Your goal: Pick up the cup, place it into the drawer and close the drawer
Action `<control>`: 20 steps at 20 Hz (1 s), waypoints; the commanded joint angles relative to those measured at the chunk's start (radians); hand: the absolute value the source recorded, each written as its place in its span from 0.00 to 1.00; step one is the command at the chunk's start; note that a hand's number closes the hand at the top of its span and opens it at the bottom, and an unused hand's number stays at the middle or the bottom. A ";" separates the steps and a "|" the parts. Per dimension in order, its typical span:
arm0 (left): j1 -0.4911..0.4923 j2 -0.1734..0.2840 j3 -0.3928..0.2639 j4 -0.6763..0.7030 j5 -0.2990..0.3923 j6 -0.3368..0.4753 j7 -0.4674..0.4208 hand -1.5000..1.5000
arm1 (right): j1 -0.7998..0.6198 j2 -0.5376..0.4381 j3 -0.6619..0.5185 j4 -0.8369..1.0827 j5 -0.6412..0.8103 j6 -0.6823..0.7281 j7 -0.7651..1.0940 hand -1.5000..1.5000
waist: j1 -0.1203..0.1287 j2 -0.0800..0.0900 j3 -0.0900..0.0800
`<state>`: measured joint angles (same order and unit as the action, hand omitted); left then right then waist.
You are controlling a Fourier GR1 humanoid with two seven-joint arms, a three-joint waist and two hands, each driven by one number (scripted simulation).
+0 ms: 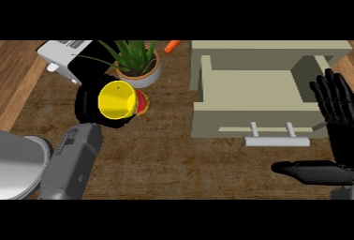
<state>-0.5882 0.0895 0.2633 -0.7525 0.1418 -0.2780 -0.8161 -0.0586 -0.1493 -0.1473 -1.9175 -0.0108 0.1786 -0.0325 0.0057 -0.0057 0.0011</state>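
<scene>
We see the left hand [93,105] holding the yellow cup [119,99] at centre left of the frame, away from the open drawer [252,101].

Our left fingers curl round the cup, which tilts with its mouth towards us and shows a red patch on its right side; it sits just below the potted plant [136,58] and well left of the beige drawer, whose tray is pulled out with its handle [275,140] at the lower edge. At the right edge our right hand [332,117] rests open, fingers straight and pointing up, thumb out to the left, beside the drawer. A white toaster [62,51] stands on the desk [173,159] at upper left.
</scene>
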 commanded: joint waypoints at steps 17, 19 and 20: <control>-0.416 -0.089 -0.255 -0.228 0.011 0.408 0.549 1.00 | 0.066 -0.019 -0.029 -0.023 -0.032 0.055 -0.045 0.00 | -0.022 0.005 -0.001; -0.468 -0.089 -0.311 -0.140 0.046 0.497 0.506 1.00 | -0.025 -0.045 -0.056 0.055 -0.051 0.055 -0.025 0.00 | -0.025 0.008 -0.001; -0.514 -0.089 -0.353 -0.127 0.090 0.525 0.548 1.00 | -0.007 -0.015 -0.022 0.042 -0.020 0.038 -0.040 0.00 | -0.032 0.008 -0.001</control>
<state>-0.9969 0.0015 -0.0201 -0.9417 0.1787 0.1515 -0.3206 -0.0678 -0.1759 -0.1862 -1.8912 -0.0495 0.2177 -0.0519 -0.0188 0.0013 0.0004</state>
